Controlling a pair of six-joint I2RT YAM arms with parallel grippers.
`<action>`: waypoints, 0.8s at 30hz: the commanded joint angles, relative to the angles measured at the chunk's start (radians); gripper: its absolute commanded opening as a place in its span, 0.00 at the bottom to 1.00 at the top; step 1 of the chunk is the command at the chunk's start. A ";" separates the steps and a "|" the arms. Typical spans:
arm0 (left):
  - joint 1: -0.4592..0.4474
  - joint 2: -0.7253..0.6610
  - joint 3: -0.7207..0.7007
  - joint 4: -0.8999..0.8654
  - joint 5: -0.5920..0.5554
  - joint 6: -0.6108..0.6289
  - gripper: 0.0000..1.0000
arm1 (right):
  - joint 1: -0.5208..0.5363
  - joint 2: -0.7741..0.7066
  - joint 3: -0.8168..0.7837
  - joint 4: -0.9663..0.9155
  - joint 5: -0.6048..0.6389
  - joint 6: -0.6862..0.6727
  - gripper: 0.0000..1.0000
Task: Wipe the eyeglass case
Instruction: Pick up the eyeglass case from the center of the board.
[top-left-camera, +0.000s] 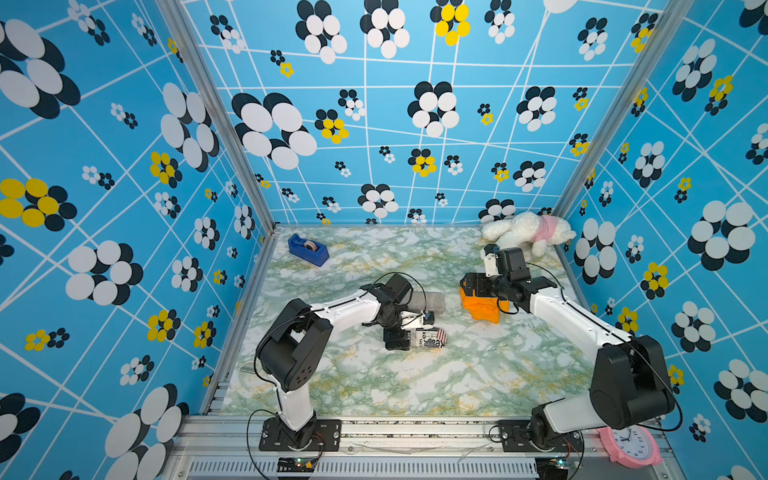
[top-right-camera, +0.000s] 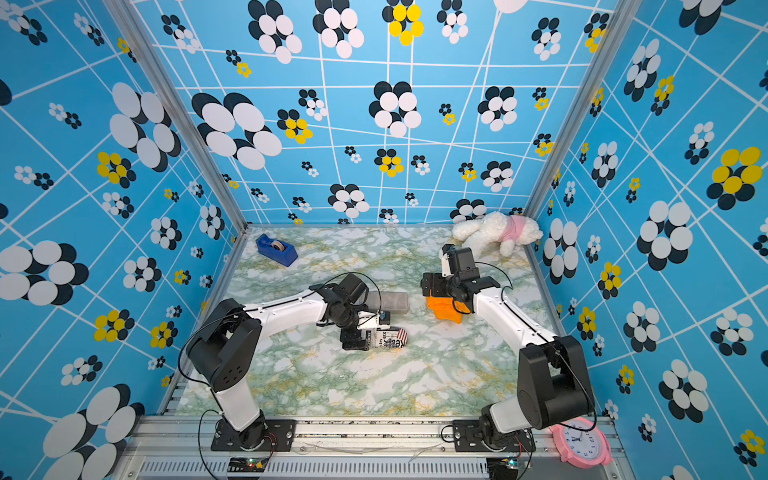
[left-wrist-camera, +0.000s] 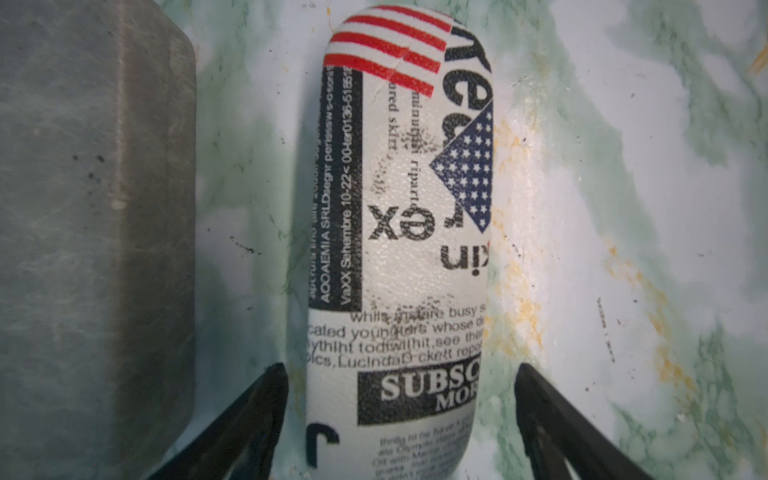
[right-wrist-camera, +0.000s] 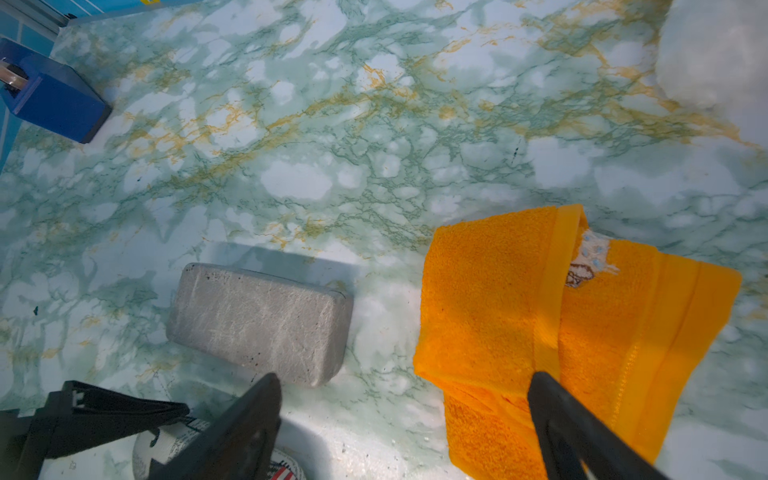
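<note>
Eyeglass case (left-wrist-camera: 399, 249), newsprint & flag print, flat on worktop (left-wrist-camera: 623, 208) mid-scene, just beside grey case (left-wrist-camera: 95, 228). Long axis straight out between L fingers (left-wrist-camera: 257, 415): apart, straddling near end, not clamped. R fingers (right-wrist-camera: 552, 411) apart too, over orange cloth (right-wrist-camera: 490, 311), nothing gripped. L arm nearer to case; cloth pickup prob. next.

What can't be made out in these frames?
- Near end of the printed case: cut off by the left wrist view's edge.
- Part of the grey case: behind the left arm in a top view.
- Contact of the right gripper with the orange towel: one of its fingers overlaps it in the right wrist view; height unclear.
- Plush toy: blurred, cut off by that view's edge.
</note>
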 joint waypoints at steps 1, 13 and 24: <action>0.003 0.003 -0.033 0.022 -0.032 0.013 0.87 | 0.004 0.020 -0.005 0.014 -0.018 0.015 0.95; -0.012 -0.025 -0.100 0.114 -0.101 0.004 0.84 | 0.005 0.019 -0.014 0.046 -0.020 0.015 0.93; -0.031 -0.027 -0.123 0.152 -0.140 0.004 0.82 | 0.005 0.011 -0.020 0.028 -0.001 0.006 0.93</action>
